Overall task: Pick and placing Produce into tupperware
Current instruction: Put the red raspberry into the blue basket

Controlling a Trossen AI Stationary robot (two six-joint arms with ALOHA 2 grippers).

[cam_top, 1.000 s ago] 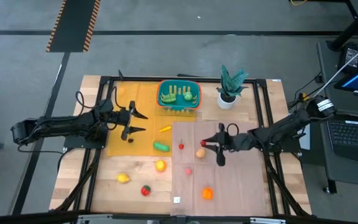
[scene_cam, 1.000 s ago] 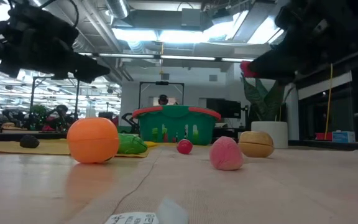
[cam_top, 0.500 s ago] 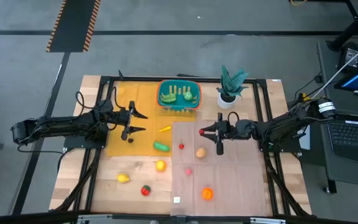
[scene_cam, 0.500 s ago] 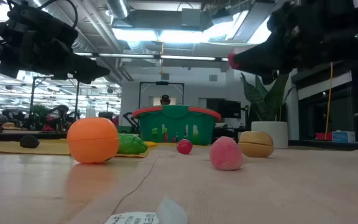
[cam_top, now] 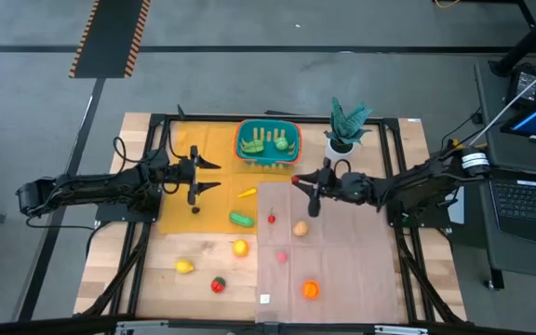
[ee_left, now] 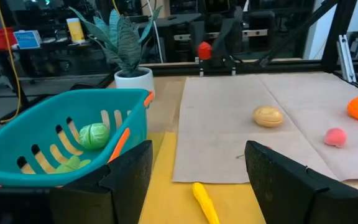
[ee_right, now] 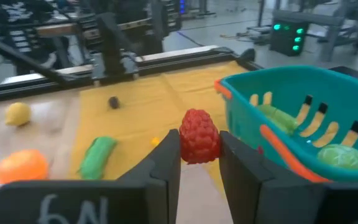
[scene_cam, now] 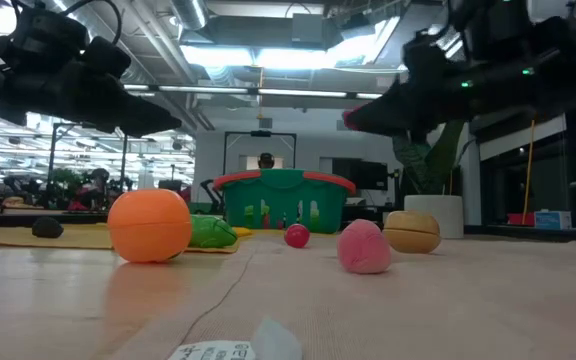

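Observation:
My right gripper [cam_top: 298, 180] hangs above the table just in front of the tupperware [cam_top: 268, 141], shut on a red berry [ee_right: 197, 135]. The tupperware is teal with an orange-red rim and holds green and yellow produce [ee_left: 94, 135]. My left gripper [cam_top: 210, 175] hovers open over the yellow mat to the tupperware's left, with nothing between its fingers. More produce lies on the table: a yellow piece [cam_top: 247, 193], a green cucumber [cam_top: 241, 220], a tan potato [cam_top: 300, 228], an orange [cam_top: 311, 289] and several others. My right gripper pinches the red berry's two sides [ee_right: 184, 142] between its two fingers. The fingers reach nearly level from the table's right toward the tupperware. The berry sits upright between them, lifted clear of the table.
A potted plant [cam_top: 345, 126] in a white pot stands right of the tupperware, close behind my right arm. A small black object [cam_top: 194, 209] lies on the yellow mat [cam_top: 180, 219]. A pale sheet [cam_top: 342, 261] covers the table's right half.
My right gripper has carried the red berry toward the table's left and far edge, from above the potato to just in front of the tupperware, staying shut on it and clear of the table. My left gripper has swung slightly toward the far edge.

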